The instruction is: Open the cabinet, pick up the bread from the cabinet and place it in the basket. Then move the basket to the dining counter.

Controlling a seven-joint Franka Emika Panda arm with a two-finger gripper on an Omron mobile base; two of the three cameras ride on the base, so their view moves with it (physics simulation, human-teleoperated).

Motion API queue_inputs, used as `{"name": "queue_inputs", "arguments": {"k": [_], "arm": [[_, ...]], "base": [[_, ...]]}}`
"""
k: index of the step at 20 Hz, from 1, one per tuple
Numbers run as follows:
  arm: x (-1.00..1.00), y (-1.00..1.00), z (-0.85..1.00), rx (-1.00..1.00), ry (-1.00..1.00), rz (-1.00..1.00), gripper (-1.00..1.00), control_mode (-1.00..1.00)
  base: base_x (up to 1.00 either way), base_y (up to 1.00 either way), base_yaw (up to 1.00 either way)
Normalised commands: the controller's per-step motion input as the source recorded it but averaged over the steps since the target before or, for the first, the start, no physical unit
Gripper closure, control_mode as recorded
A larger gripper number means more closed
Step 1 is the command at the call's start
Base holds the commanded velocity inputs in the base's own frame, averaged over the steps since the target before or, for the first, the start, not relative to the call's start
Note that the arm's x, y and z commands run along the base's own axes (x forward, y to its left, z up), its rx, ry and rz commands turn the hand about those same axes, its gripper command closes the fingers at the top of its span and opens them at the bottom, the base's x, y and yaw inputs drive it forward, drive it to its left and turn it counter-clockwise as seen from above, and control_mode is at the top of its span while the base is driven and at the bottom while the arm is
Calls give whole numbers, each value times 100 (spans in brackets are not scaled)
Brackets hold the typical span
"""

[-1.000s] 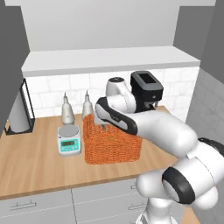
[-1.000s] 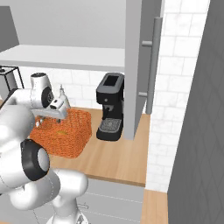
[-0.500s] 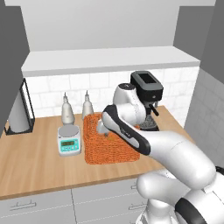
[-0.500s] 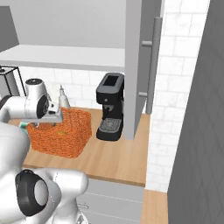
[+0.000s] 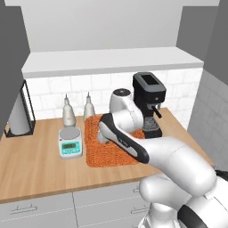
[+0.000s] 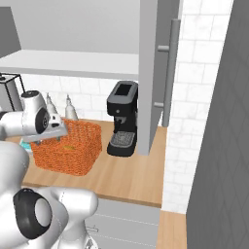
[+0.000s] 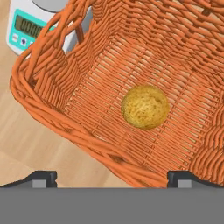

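Bread: I see the bread (image 7: 145, 106) lying loose on the floor of the basket (image 7: 65, 83), roughly in the middle, touching no wall.
Basket: it sits on the wall counter (image 5: 40, 164) between the scale (image 5: 71, 143) on its left and the coffee machine (image 5: 149, 104) on its right, just beside both.
Jaws: spread wide and holding nothing; the gripper (image 7: 111, 177) hovers over the near rim, its tips straddling that wall.
Cabinet: the door (image 6: 148, 73) hangs open at the right of the right base view.
Step, as I judge it: bread delivered, so next comes gripping the basket for the carry.
How I would do it: drop the tips astride one rim wall, one inside and one outside, clear of the bread, then close firmly on the wicker.
Care: lift level and slowly, or the bread may roll; mind the scale and the coffee machine on the way up.
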Motion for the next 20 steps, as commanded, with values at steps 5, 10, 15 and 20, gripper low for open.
{"name": "queue_inputs", "arguments": {"k": [5, 10, 15, 20], "arm": [[5, 3, -8, -9, 1, 8, -100, -100], [13, 0, -30, -4, 1, 5, -100, -100], [14, 0, -56, 0, 7, 4, -100, -100], [7, -3, -50, 0, 6, 5, -100, -100]], "base": [[0, 0, 0], [0, 0, 0], [0, 0, 0], [0, 0, 0]]}}
